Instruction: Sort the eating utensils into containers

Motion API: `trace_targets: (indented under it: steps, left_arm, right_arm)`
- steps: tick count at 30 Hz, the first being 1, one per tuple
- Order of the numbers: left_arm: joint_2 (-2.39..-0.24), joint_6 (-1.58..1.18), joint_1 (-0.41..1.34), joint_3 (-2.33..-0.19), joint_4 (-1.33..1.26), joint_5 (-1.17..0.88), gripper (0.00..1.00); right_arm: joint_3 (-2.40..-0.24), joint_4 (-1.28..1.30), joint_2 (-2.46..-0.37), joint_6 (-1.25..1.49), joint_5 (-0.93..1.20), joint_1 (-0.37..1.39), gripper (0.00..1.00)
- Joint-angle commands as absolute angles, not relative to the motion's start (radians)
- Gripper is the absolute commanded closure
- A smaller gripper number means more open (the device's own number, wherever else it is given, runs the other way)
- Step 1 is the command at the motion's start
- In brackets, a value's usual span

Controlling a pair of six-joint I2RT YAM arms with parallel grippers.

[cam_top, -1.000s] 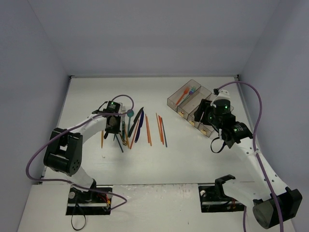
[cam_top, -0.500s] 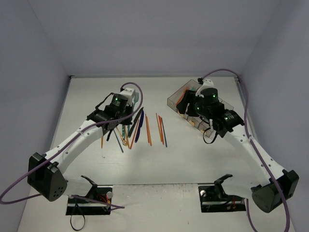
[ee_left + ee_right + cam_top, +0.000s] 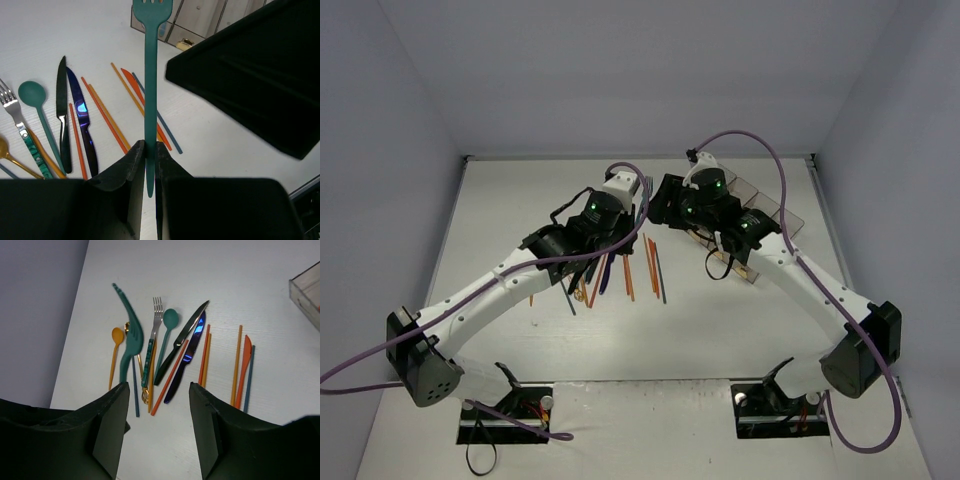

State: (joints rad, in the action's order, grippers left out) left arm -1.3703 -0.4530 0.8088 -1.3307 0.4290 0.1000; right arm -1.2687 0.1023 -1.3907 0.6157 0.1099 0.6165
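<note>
While the loose utensils (image 3: 165, 345) lie fanned out left of the middle of the bench (image 3: 200, 270), running roughly from far edge to near edge, one teal fork (image 3: 150, 75) is off the surface. The left pincer (image 3: 150, 150) is pressed together on its handle end. The fork's long axis runs straight out from the fingers, with the tines leading toward the containers (image 3: 200, 22) by the far right corner, ahead and apart. The right pincer (image 3: 158, 390) hangs spread and empty just right of the left one, facing back over the pile.

The left arm (image 3: 490, 285) has the fork, though the containers lie on the side of the right arm (image 3: 800, 280). I judge the next move turns on the right pincer closing on the fork to take it over from the left.

Counted in the pile:
- three knives (image 3: 182, 337) (black, blue, orange)
- two plain spoons (image 3: 170, 317) (teal, orange)
- one silver-tined fork (image 3: 156, 307)
- several thin sticks (image 3: 237, 360)

Three container fronts show; the rest is hidden.
</note>
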Motion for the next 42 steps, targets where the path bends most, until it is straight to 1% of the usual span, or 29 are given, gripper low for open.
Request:
trace_targets:
  steps: [1, 6, 10, 12, 15, 17, 19, 20, 22, 23, 25, 27, 28, 29, 31, 32, 33, 36, 42]
  left_arm:
    - [-1.374, -0.489, 0.816, -1.385, 0.373, 0.127, 1.00]
    - [-1.382, -0.499, 0.816, -1.397, 0.370, 0.117, 1.00]
    - [-1.381, -0.497, 0.816, -1.397, 0.368, 0.109, 1.00]
    - [-1.380, -0.500, 0.816, -1.397, 0.366, 0.105, 1.00]
    - [-1.376, -0.502, 0.818, -1.393, 0.356, 0.098, 1.00]
    - [-1.379, -0.502, 0.816, -1.393, 0.356, 0.093, 1.00]
    - [-1.381, -0.502, 0.816, -1.393, 0.356, 0.089, 1.00]
    - [-1.381, -0.502, 0.816, -1.392, 0.356, 0.088, 1.00]
    - [-1.384, -0.501, 0.816, -1.390, 0.354, 0.084, 1.00]
    - [-1.385, -0.500, 0.816, -1.391, 0.355, 0.085, 1.00]
    - [-1.387, -0.497, 0.817, -1.387, 0.358, 0.087, 1.00]
    - [-1.386, -0.494, 0.815, -1.382, 0.366, 0.100, 0.98]
    - [-1.384, -0.494, 0.814, -1.378, 0.373, 0.112, 0.93]
    - [-1.381, -0.494, 0.813, -1.369, 0.379, 0.125, 0.81]
    - [-1.371, -0.506, 0.812, -1.357, 0.408, 0.157, 0.53]
    - [-1.367, -0.518, 0.807, -1.351, 0.427, 0.177, 0.42]
    - [-1.363, -0.530, 0.800, -1.344, 0.446, 0.196, 0.33]
    - [-1.336, -0.558, 0.752, -1.306, 0.490, 0.213, 0.22]
    - [-1.174, -0.580, 0.622, -1.130, 0.507, 0.172, 0.19]
  right_arm:
    - [-1.333, -0.013, -1.404, 0.643, 0.106, 0.653, 0.53]
    - [-1.332, -0.039, -1.416, 0.644, 0.099, 0.662, 0.54]
    - [-1.330, -0.049, -1.428, 0.650, 0.098, 0.669, 0.56]
    - [-1.326, -0.053, -1.434, 0.652, 0.095, 0.674, 0.61]
    - [-1.316, -0.059, -1.442, 0.657, 0.094, 0.675, 0.64]
    - [-1.306, -0.067, -1.445, 0.661, 0.095, 0.678, 0.69]
    - [-1.296, -0.073, -1.445, 0.663, 0.094, 0.681, 0.78]
    - [-1.292, -0.074, -1.446, 0.663, 0.093, 0.681, 0.80]
    - [-1.284, -0.078, -1.445, 0.667, 0.091, 0.683, 0.92]
    - [-1.282, -0.078, -1.446, 0.665, 0.088, 0.683, 0.96]
    - [-1.277, -0.078, -1.445, 0.659, 0.078, 0.683, 1.00]
    - [-1.271, -0.078, -1.446, 0.653, 0.067, 0.681, 1.00]
    - [-1.271, -0.078, -1.447, 0.649, 0.061, 0.679, 1.00]
    - [-1.271, -0.077, -1.449, 0.645, 0.054, 0.676, 1.00]
    - [-1.270, -0.077, -1.454, 0.637, 0.041, 0.667, 1.00]
    - [-1.270, -0.077, -1.456, 0.637, 0.038, 0.658, 1.00]
    - [-1.270, -0.077, -1.459, 0.637, 0.035, 0.646, 1.00]
    - [-1.273, -0.078, -1.473, 0.635, 0.034, 0.578, 1.00]
    - [-1.320, -0.082, -1.557, 0.623, 0.032, 0.411, 1.00]
